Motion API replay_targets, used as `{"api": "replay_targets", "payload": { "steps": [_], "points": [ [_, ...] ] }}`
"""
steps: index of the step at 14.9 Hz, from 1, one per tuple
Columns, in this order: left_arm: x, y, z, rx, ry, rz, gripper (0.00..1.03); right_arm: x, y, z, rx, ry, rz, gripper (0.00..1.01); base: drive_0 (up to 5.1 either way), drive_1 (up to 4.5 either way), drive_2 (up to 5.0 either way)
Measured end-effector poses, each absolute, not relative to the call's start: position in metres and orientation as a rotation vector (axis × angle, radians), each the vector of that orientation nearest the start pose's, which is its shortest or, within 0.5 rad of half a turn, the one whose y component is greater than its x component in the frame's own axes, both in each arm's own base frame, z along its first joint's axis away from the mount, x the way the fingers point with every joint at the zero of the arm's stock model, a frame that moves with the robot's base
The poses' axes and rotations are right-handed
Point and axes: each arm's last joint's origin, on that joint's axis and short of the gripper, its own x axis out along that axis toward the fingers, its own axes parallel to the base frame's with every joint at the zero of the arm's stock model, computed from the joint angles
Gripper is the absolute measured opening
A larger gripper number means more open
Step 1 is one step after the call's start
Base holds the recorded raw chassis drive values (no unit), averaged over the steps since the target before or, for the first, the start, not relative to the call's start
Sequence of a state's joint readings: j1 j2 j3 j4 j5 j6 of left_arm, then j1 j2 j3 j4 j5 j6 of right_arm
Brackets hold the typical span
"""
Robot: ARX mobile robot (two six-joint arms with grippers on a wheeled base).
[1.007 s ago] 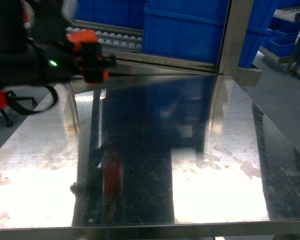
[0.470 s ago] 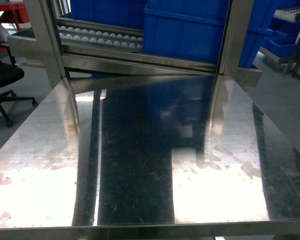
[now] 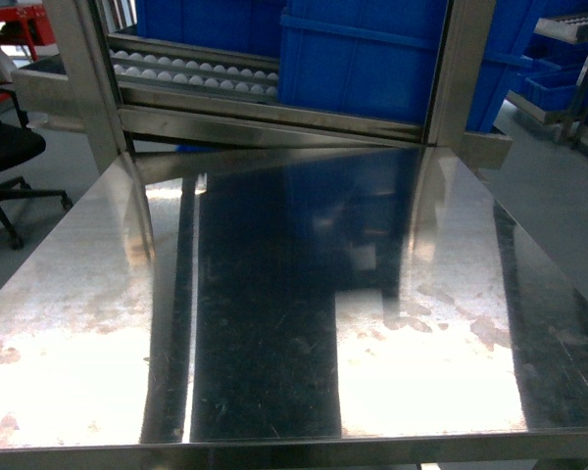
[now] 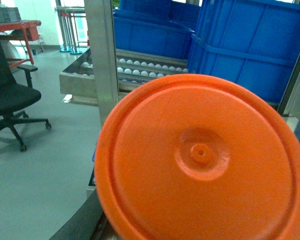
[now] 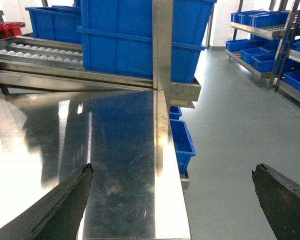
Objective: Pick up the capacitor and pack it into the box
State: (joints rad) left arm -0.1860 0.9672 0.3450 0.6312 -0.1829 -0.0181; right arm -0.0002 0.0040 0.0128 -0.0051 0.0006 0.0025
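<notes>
A round orange disc with a small centre nub, the end of the capacitor [image 4: 202, 160], fills the left wrist view. It hangs in the air close to the camera, beside the steel table's edge, and leaves one dark left gripper finger partly showing at the lower left. My right gripper [image 5: 172, 175] is open, its two dark fingertips [image 5: 65, 200] wide apart above the table's right edge [image 5: 167, 190] with nothing between them. Neither gripper shows in the head view. The box is out of view.
The bare steel table [image 3: 274, 323] reflects the light. Behind it stand a steel frame post [image 3: 456, 69], a roller conveyor [image 3: 196, 73] and large blue bins [image 3: 372, 59]. A small blue bin [image 5: 182, 140] sits on the floor at the right. An office chair [image 4: 10, 100] stands at the left.
The left arm with its orange parts was at the upper left of the head view a second ago. It has left that view, and its reddish reflection on the table is gone.
</notes>
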Motion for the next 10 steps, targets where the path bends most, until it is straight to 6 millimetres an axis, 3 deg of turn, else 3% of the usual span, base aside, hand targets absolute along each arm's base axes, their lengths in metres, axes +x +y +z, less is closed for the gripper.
{"api": "replay_targets", "payload": {
  "steps": [3,10],
  "points": [
    [0.176,-0.019,0.204,-0.016,0.013,0.004,0.45,0.097,0.000,0.167,0.002,-0.003,-0.001,0.98,0.0,0.00,0.0],
    [0.142,0.000,0.182,-0.017,0.007,0.003,0.45,0.097,0.000,0.167,0.002,-0.003,0.000,0.98,0.0,0.00,0.0]
  ]
}}
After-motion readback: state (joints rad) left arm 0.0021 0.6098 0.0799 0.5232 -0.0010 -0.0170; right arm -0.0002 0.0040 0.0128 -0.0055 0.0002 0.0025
